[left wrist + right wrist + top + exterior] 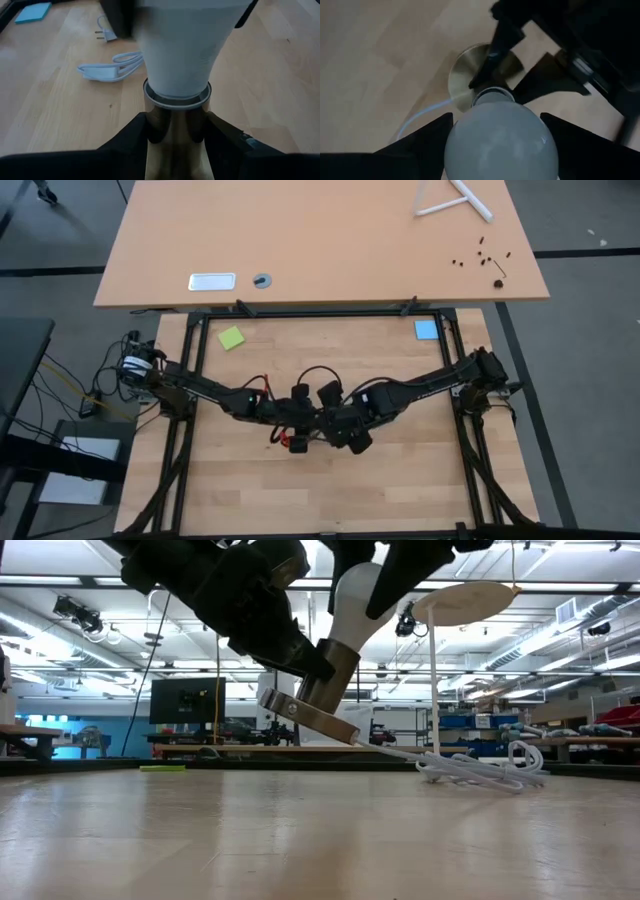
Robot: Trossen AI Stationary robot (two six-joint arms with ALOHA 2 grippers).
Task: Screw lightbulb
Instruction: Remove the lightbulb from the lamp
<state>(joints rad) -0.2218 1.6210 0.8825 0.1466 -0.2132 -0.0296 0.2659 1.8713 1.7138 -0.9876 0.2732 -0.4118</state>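
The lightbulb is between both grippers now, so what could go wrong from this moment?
1. The socket, held by the left gripper, is tilted, its disc base off the table. If the lightbulb enters at an angle, the thread may jam.
2. The right gripper holds the smooth round glass; it may slip instead of turning the bulb.
3. The white cord trails across the table and could drag on the socket.
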